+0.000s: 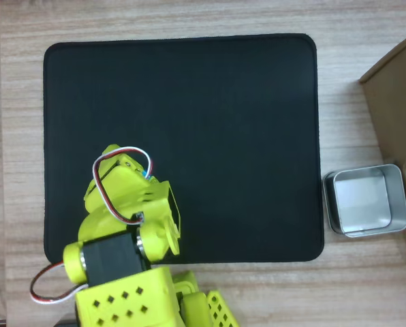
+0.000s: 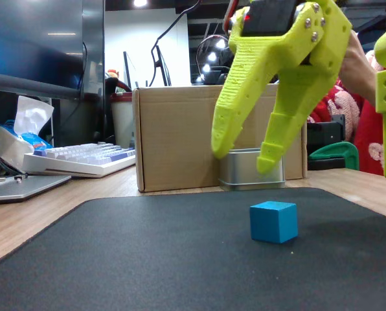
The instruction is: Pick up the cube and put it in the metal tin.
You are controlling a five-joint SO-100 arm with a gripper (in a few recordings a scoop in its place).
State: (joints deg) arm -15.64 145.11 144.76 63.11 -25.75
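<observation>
A yellow-green gripper (image 2: pixel 241 159) hung above a black mat (image 2: pixel 147 259), its jaws apart and empty. The blue cube (image 2: pixel 273 221) sat on the mat just below and slightly right of the fingertips in the fixed view. The metal tin (image 1: pixel 365 200) stood off the mat's right edge in the overhead view, beside a cardboard box (image 1: pixel 397 82). Doing this well likely meant centring the jaws over the cube, then lowering straight before closing.

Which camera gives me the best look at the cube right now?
The fixed view: the cube sits in plain sight on the black mat, below the open gripper. In the overhead view, the yellow arm covers that spot.
</observation>
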